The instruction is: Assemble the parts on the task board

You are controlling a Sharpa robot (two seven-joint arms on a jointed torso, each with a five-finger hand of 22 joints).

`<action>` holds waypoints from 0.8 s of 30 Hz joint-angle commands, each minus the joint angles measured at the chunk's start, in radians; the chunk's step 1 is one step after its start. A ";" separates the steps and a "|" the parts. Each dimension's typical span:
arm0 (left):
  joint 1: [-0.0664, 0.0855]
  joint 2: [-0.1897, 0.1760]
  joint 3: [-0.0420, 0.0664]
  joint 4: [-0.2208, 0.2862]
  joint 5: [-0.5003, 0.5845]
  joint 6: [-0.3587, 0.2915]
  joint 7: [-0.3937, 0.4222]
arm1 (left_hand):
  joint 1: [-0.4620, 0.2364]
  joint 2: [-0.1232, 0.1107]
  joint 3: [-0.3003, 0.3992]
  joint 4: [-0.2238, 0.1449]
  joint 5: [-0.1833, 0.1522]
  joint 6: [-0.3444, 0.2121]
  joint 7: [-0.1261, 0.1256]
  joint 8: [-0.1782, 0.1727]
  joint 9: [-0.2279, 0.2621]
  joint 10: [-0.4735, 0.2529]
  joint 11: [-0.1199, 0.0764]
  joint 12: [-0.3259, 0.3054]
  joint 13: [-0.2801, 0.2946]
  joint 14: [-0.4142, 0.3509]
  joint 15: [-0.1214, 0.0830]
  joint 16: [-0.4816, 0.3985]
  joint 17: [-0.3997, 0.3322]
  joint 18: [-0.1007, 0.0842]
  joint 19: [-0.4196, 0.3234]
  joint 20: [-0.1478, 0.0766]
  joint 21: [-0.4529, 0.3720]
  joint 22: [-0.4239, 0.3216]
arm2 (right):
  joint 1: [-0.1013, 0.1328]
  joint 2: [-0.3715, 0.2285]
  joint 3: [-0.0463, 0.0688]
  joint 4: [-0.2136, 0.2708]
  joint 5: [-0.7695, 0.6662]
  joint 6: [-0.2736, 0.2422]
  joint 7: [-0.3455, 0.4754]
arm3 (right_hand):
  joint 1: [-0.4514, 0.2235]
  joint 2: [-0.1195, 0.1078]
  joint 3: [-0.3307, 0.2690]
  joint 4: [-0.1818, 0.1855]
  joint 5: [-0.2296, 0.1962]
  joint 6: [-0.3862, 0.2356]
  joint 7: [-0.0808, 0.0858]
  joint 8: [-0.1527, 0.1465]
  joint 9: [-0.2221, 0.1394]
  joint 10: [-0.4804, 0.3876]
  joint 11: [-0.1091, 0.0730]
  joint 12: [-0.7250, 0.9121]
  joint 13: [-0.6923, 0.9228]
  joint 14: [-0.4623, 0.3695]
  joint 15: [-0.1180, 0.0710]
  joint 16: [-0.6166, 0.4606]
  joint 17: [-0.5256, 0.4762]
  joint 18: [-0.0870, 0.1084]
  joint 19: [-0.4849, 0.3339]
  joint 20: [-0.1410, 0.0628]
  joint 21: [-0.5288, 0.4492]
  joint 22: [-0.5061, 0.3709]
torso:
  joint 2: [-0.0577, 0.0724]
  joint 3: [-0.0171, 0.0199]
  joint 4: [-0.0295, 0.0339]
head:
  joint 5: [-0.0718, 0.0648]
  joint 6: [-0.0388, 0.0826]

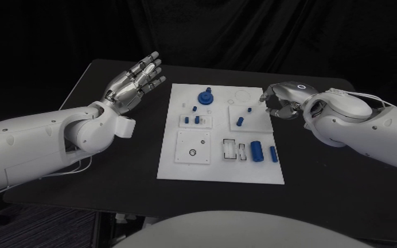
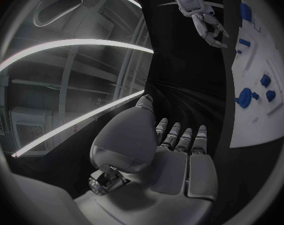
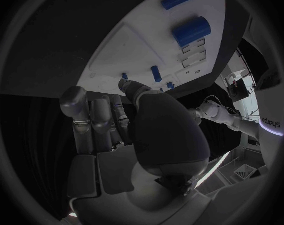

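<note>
Task board far part lies between well-apart left hand and right hand.

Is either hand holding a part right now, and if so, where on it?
Nothing is held. The left hand is raised open beside the board; the right hand hovers at its far right edge, fingers curled on nothing.

1. A black table is lying in front of me, filling the middle of the head view, from left to right.
2. The white task board is lying flat on it, at the centre of the frame, its long sides running from the top toward the bottom.
</note>
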 commanded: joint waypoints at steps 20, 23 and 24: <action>-0.012 0.004 0.001 0.003 -0.011 0.052 0.139 | 0.077 0.011 0.008 -0.093 0.125 0.014 0.032 0.000 0.001 0.030 0.082 0.049 0.006 0.033 0.058 0.021 0.012 0.042 0.042 0.074 0.019 0.083 | -0.057 0.093 0.001 -0.132 0.047 -0.071 0.110 | 0.001 0.010 0.032 -0.030 0.119 0.052 0.016 0.008 -0.017 0.080 0.003 0.007 -0.084 0.005 0.006 0.020 0.002 0.004 0.011 0.004 0.018 0.062 | 0.010 -0.0100 0.0007 | -0.001 0.000; -0.014 0.004 0.001 0.001 -0.012 0.043 0.129 | 0.083 0.019 0.021 -0.104 0.123 0.020 0.037 0.001 0.002 0.033 0.087 0.054 0.007 0.040 0.064 0.026 0.013 0.038 0.049 0.074 0.022 0.090 | -0.061 0.108 0.002 -0.150 0.060 -0.079 0.121 | -0.003 0.011 0.039 -0.035 0.125 0.078 0.026 0.025 -0.010 0.114 -0.003 0.014 -0.097 0.010 0.001 0.026 0.006 0.003 0.017 0.001 0.028 0.068 | 0.009 -0.0109 0.0003 | -0.003 0.000; -0.014 0.004 0.001 0.000 -0.012 0.043 0.126 | 0.085 0.021 0.027 -0.110 0.122 0.024 0.041 0.002 0.002 0.036 0.090 0.059 0.008 0.045 0.067 0.030 0.014 0.035 0.054 0.075 0.024 0.096 | -0.062 0.113 0.002 -0.155 0.063 -0.081 0.124 | -0.004 0.011 0.040 -0.035 0.126 0.080 0.027 0.027 -0.009 0.115 -0.004 0.014 -0.099 0.011 0.001 0.027 0.007 0.003 0.018 0.000 0.029 0.069 | 0.009 -0.0129 0.0002 | -0.003 0.000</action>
